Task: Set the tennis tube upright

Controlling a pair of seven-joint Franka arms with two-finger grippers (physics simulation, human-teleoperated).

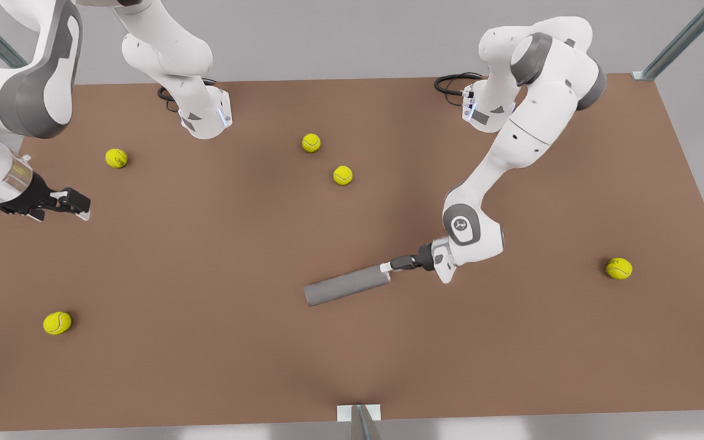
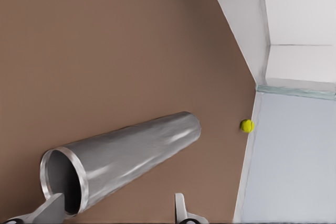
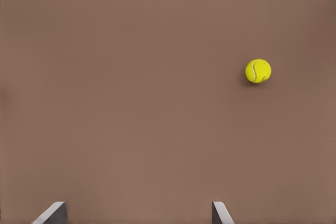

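Jaws spread wide on the left gripper (image 1: 387, 267), and it is right at the open, silvery-rimmed end of the tube (image 1: 347, 285), which lies flat on the table (image 1: 205, 366). From the left wrist view, one finger (image 2: 50, 209) sits at the rim (image 2: 59, 153) while the other stands off to the side of the tube (image 2: 131, 156), so nothing is clamped. Long axis is the story here: the cylinder runs away from the gripper, rimmed end nearest, closed end pointing off toward the front view's lower left. That puts the left arm, on the front view's right, far nearer, practically touching. Over at the front view's left edge the right gripper (image 1: 74, 205) waits well apart, fingers parted too, with bare table and one ball (image 3: 258, 71) in its wrist camera. Five balls lie scattered in the front view, none close to the tube. My read: the grasp isn't made, and standing this thing up will hinge on pinching the rim wall, or the body near it, then swinging the far end down around that hold.
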